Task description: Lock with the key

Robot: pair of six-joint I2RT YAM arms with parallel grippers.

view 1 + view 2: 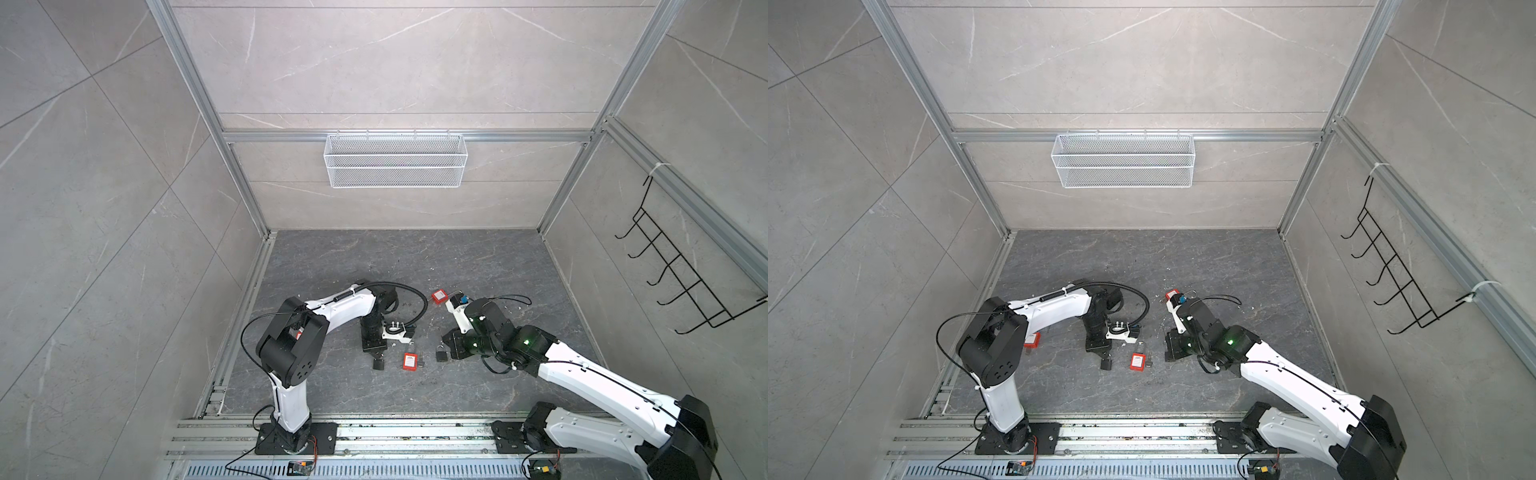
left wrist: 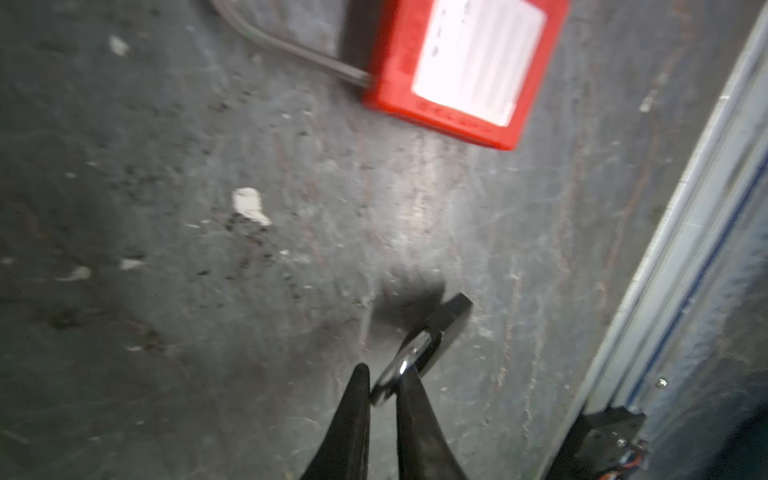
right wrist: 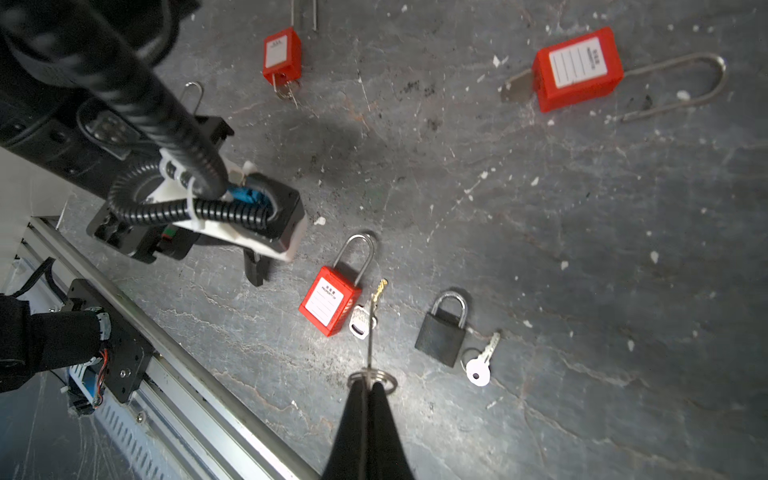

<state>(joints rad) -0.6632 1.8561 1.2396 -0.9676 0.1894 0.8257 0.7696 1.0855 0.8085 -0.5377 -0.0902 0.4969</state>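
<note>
Left gripper is down at the tabletop, left of centre, jaws a slit apart astride the chrome shackle of a small black padlock. The wrist frame is blurred, so it's unclear whether it pinches the shackle or only straddles it. In both top views that padlock lies on the tabletop just near of the gripper tip. Right gripper is clenched on a key ring, with the key sticking out past the tips, edge-on, above the tabletop. A red padlock with its own keys touching its side lies between the two grippers, so the held key is apart from the small black padlock. A second black padlock with a silver key lies just beside the right gripper.
</note>
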